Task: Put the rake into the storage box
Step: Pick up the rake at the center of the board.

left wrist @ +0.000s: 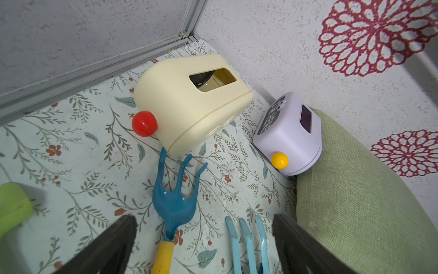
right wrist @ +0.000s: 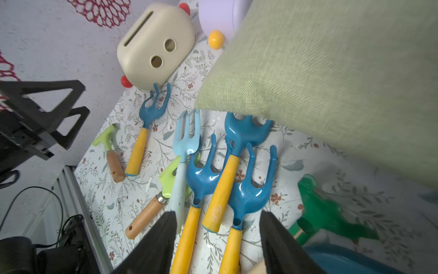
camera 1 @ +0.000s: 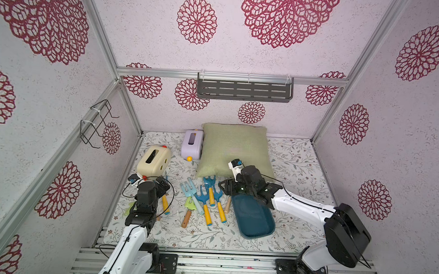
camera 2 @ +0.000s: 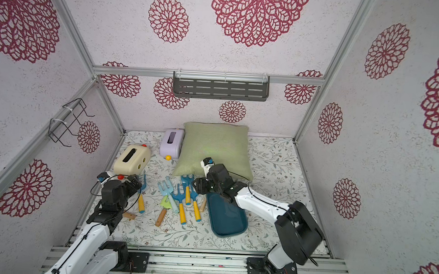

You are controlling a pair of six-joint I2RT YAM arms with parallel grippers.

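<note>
Several blue rakes with yellow handles lie on the floral mat. Three are piled together (camera 1: 211, 196) (right wrist: 222, 189), and one lies apart by the cream toaster (left wrist: 174, 201). The dark teal storage box (camera 1: 252, 219) (camera 2: 226, 216) sits just right of the pile and holds nothing. My right gripper (camera 1: 225, 188) (right wrist: 218, 213) hangs over the pile. Its jaws stand apart in the air, well above the handles, with nothing between them. My left gripper (camera 1: 162, 185) (left wrist: 203, 218) is open above the lone rake, touching nothing.
A green pillow (camera 1: 234, 148) lies behind the pile, over one rake's tines. A cream toaster (camera 1: 154, 161) and a lilac toaster (camera 1: 192, 144) stand at the back left. A light blue fork (right wrist: 187, 142), green trowels (right wrist: 170, 180) and a dark green tool (right wrist: 327, 213) lie among the rakes.
</note>
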